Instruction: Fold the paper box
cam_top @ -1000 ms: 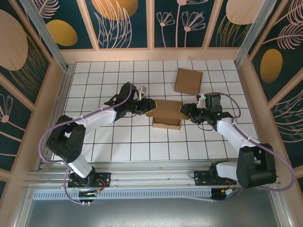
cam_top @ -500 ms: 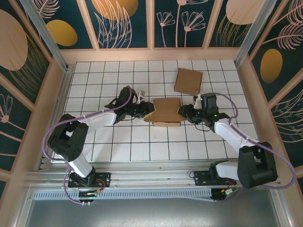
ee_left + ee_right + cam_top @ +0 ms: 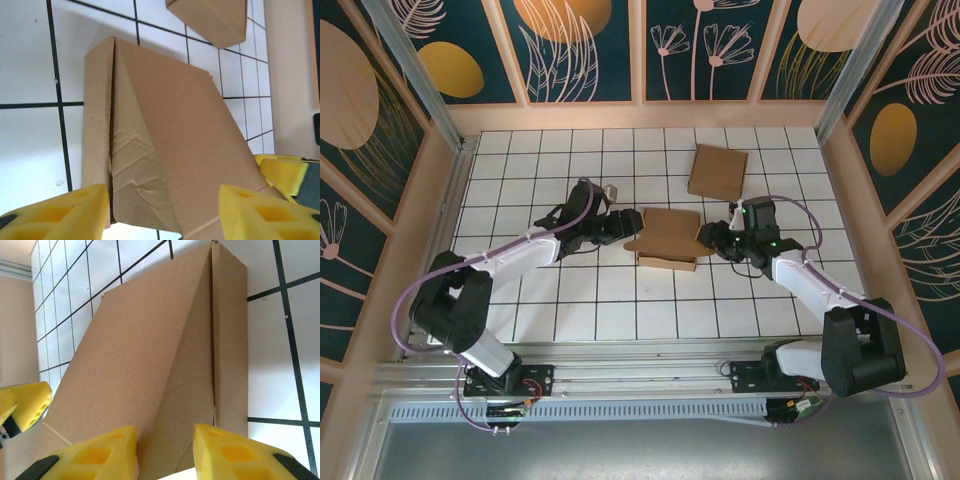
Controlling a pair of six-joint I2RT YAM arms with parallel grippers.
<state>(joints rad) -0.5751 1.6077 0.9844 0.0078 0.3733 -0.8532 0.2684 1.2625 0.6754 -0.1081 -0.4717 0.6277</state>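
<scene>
- Left gripper (image 3: 162,196) stands spread wide: its yellow fingers (image 3: 55,212) sit either side of the left end of the paper box (image 3: 669,236), with the cardboard between them and not pinched.
- Right gripper (image 3: 165,435) has its yellow fingers (image 3: 235,452) drawn close together at the box's right end. Cardboard fills the narrow gap between them, and I cannot tell whether they press on it.
- From above, the left gripper (image 3: 623,228) meets the box from the left and the right gripper (image 3: 713,238) from the right, so the two face each other across it.
- The paper box is brown cardboard and lies near the middle of the table (image 3: 570,300), long side across the view.
- In the left wrist view the box (image 3: 175,130) shows a broad sloping panel beside a narrow side wall, with a dark seam between them and wrinkled creases at the near end. A yellow finger of the right gripper shows beyond its far corner.
- A second cardboard box (image 3: 717,172) lies farther back and to the right, apart from the first and turned slightly off the grid.
- The table is white with a black grid, ringed by a pale wooden rim and dark panels (image 3: 585,50) painted with gold discs and line-drawn plants.
</scene>
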